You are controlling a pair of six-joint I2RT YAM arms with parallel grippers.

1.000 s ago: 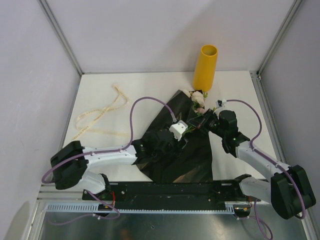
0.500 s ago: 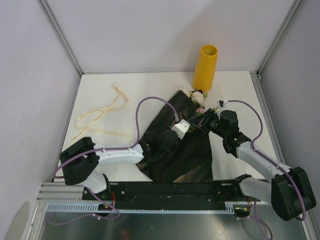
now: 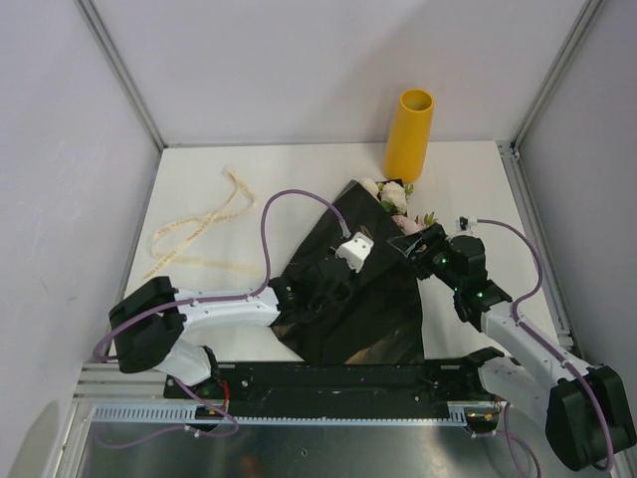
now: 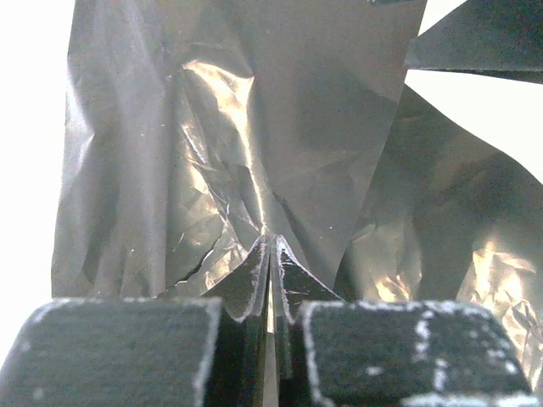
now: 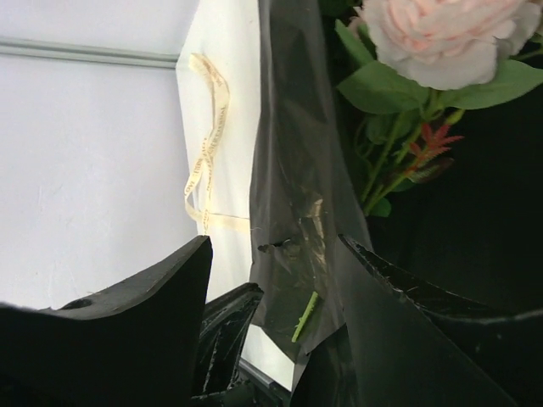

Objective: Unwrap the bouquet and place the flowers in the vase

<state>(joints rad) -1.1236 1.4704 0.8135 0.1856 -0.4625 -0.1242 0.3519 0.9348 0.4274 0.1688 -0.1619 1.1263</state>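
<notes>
Black glossy wrapping sheet (image 3: 370,311) still lies folded over the bouquet in the middle of the bench (image 3: 478,189); the cream ribbon (image 3: 199,231) is already off and lies at about ten o'clock of the bench, well apart from the sheet. So the untying is done and the unwrapping is still under way. The flowers (image 3: 396,204) stick out at the far corner of the sheet, at about one o'clock from its middle, with their heads toward the vase (image 3: 409,134); the vase stands upright just beyond them, and as far as I can judge from above, nothing is inside it.

The left fingers (image 4: 265,288) are pressed together on a small raised fold of the sheet near its middle; the wrist view shows the foil pinched up between the two tips. The right fingers (image 3: 410,247) stand apart at about three o'clock of the sheet, near the green stems; an edge of the sheet hangs between them, but they clamp nothing.

What is left, in my judgement: to free the flowers from the sheet, take them by the stems, turn them upright, and lower the stems into the narrow vase; the left hold may keep the sheet down meanwhile.
</notes>
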